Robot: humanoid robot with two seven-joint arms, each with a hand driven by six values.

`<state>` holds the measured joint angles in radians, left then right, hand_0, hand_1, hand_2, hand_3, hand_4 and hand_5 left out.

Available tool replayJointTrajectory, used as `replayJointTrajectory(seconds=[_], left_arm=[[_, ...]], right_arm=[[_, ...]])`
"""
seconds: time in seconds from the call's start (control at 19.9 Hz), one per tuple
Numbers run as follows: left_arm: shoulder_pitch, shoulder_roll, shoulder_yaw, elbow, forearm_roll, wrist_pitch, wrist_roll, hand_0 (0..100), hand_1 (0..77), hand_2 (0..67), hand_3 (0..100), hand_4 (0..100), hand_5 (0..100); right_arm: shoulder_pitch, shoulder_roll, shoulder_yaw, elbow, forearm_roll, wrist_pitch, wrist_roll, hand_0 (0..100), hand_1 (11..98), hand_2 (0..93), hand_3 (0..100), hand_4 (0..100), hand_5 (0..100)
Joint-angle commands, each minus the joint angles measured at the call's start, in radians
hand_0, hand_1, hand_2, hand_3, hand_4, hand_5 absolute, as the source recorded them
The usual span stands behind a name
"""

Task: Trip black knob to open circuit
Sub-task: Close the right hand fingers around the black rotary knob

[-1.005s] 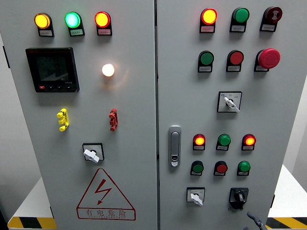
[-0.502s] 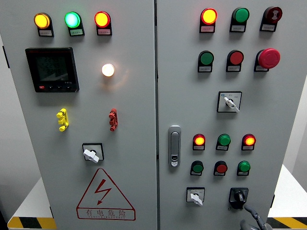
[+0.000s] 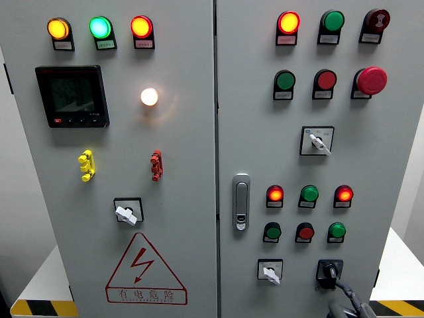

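Squarely ahead stood the grey cabinet (image 3: pixel 172 152), its two doors covered in lamps, buttons and switches. Low on the right door, right of a white selector switch (image 3: pixel 269 271), sat the black knob (image 3: pixel 329 271). Only part of the right hand (image 3: pixel 348 301) showed at the bottom edge, one finger (image 3: pixel 342 289) reaching to the knob; I cannot tell its grip.

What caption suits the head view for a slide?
Right hand reaches up toward the black knob at the lower right of the grey control panel.
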<state>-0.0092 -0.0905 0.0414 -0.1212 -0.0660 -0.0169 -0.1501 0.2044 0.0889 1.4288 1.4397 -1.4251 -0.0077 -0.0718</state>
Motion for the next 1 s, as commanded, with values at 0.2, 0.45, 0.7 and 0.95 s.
replayJointTrajectory(seconds=[0.2, 0.45, 0.7, 0.95], left_arm=[[0.000, 0.000, 0.000, 0.000, 0.000, 0.000, 0.000, 0, 3.4, 12.8, 21, 7, 2], [0.000, 0.000, 0.000, 0.000, 0.000, 0.000, 0.000, 0, 3.2, 12.8, 21, 7, 2], [0.000, 0.000, 0.000, 0.000, 0.000, 0.000, 0.001, 0, 3.2, 12.8, 21, 7, 2], [0.000, 0.000, 0.000, 0.000, 0.000, 0.000, 0.000, 0, 3.2, 12.8, 21, 7, 2]], right_arm=[[0.000, 0.0031, -0.007, 0.002, 0.000, 0.000, -0.002, 82, 41.2, 4.9, 84, 89, 100], [-0.003, 0.0108, -0.010, 0.002, 0.000, 0.000, -0.003, 82, 41.1, 5.2, 85, 89, 100], [-0.005, 0.0108, -0.010, 0.002, 0.000, 0.000, -0.003, 82, 41.1, 5.4, 85, 89, 100], [-0.005, 0.0108, -0.013, 0.002, 0.002, 0.002, -0.006, 83, 41.1, 5.4, 85, 90, 100]])
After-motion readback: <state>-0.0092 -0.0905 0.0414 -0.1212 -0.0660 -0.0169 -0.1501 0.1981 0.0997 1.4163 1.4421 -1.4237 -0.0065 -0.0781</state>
